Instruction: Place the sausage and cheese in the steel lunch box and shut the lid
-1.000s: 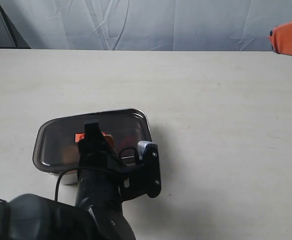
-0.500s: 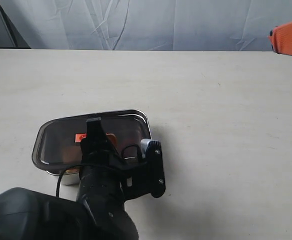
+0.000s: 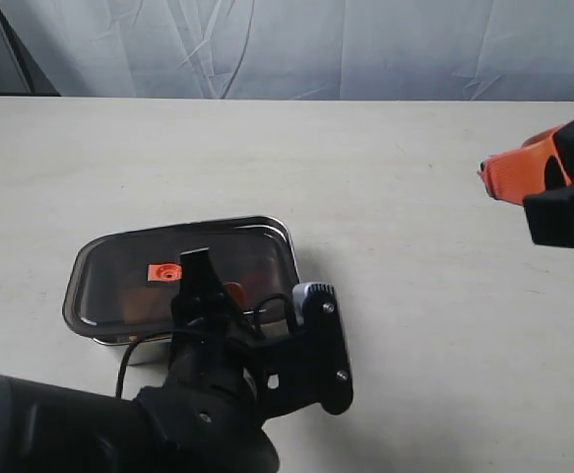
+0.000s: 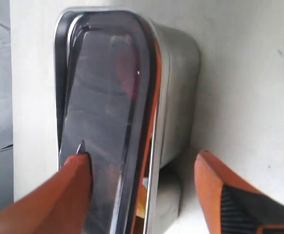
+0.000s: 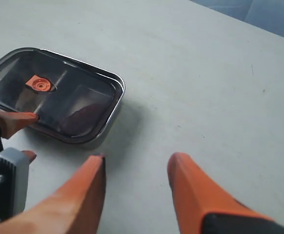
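Observation:
The steel lunch box (image 3: 288, 242) stands left of centre with the dark lid (image 3: 119, 286) lying on it, orange valve (image 3: 164, 271) uncovered. In the left wrist view the lid's (image 4: 103, 97) orange seal shows above the steel wall (image 4: 180, 83) at the near end. My left gripper (image 4: 142, 163) is open, one finger over the lid and the other outside the box. A dark red shape, probably the sausage (image 5: 85, 114), shows through the lid (image 5: 20, 73). The cheese is not clearly seen. My right gripper (image 5: 137, 161) is open and empty, well to the right (image 3: 508, 175).
Bare pale tabletop (image 3: 414, 296) surrounds the box. A grey cloth backdrop (image 3: 296, 49) hangs behind the far edge. My left arm's black body (image 3: 198, 414) fills the near left and hides the box's front side.
My left gripper has drawn back toward the box's near edge, uncovering the orange valve. My right gripper has come in from the right edge and lower into view.

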You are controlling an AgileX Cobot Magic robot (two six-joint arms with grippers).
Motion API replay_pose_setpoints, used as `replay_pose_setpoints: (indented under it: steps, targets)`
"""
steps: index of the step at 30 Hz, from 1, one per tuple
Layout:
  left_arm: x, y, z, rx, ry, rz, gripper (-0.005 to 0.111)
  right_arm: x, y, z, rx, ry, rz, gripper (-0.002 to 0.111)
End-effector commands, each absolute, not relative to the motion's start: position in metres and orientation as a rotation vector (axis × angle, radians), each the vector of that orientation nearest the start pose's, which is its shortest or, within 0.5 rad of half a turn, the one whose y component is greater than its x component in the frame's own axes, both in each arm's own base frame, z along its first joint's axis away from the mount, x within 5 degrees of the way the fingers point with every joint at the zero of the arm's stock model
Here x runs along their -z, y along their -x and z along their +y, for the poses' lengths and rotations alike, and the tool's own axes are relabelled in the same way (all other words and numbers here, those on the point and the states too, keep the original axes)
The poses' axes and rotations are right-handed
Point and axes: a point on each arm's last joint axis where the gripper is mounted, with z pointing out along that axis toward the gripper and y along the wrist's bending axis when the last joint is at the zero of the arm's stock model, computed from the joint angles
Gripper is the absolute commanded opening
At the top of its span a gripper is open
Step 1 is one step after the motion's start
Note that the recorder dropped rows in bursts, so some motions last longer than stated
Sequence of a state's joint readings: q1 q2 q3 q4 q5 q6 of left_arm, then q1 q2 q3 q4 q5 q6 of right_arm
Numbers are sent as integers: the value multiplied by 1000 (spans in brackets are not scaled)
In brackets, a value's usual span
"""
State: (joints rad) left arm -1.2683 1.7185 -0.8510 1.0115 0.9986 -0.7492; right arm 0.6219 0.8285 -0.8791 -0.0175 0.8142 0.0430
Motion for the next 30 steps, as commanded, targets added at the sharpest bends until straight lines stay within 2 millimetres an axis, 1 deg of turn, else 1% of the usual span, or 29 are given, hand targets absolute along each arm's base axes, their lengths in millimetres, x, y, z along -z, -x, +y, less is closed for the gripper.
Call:
replay_pose_setpoints:
  steps: [1, 6, 8, 10, 12, 14, 15, 17, 18, 20, 24, 30]
  targets:
    - [-186, -134, -256, -675, -1370, 2061, 59, -356, -128, 89, -334, 652, 2156, 43]
    - [-207, -132, -251, -663, -1257, 2105, 59, -356, -128, 89, -329, 653, 2155, 43]
    - [-220, -132, -249, -626, -1180, 2117, 58, -356, -128, 89, -330, 651, 2156, 43]
    - [-234, -132, -246, -594, -1113, 2122, 54, -356, -128, 89, -330, 651, 2156, 43]
    - [-247, -132, -241, -584, -1049, 2126, 44, -356, -128, 89, -331, 651, 2154, 43]
    - [-259, -133, -232, -616, -965, 2117, 29, -356, -128, 89, -331, 651, 2154, 41]
    - [-263, -133, -230, -597, -937, 2112, 22, -356, -128, 89, -330, 652, 2156, 39]
    - [-272, -133, -226, -569, -902, 2100, 5, -354, -131, 91, -330, 651, 2163, 26]
    - [-276, -134, -222, -551, -879, 2115, 0, -354, -133, 93, -329, 652, 2164, 17]
    - [-282, -137, -214, -524, -828, 2145, 0, -352, -137, 96, -335, 650, 2162, 0]
    - [-287, -149, -196, -499, -691, 2239, 0, -348, -148, 104, -347, 641, 2153, 0]
    - [-287, -176, -161, -526, -462, 2399, 0, -331, -167, 118, -323, 663, 2221, -1]
